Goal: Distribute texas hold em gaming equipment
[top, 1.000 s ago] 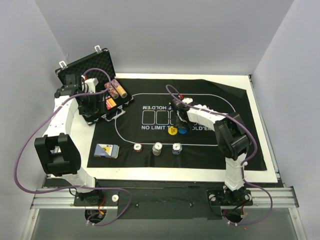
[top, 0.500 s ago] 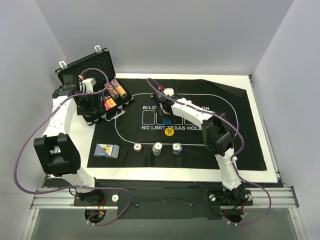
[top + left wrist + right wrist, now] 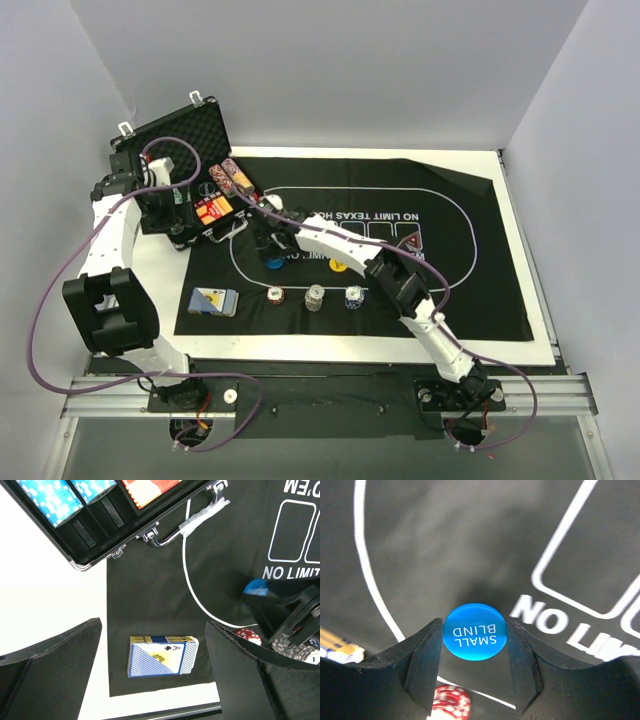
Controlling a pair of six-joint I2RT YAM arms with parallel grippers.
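mat's (image 3: 470, 290) left side now hosts right end effector (image 3: 474, 636) (gripping blue button (image 3: 475, 625)).

The blue disc button (image 3: 475, 632) is seen as smooth, glossy plastic with white print. The felt mat (image 3: 445, 540) is shown as matt black cloth, faintly mottled. The case (image 3: 112, 515) is edged in bright polished metal, and its lid is lined with ridged dark foam (image 3: 200, 125). The card box (image 3: 162, 656) is finished in lightly glossy printed card.
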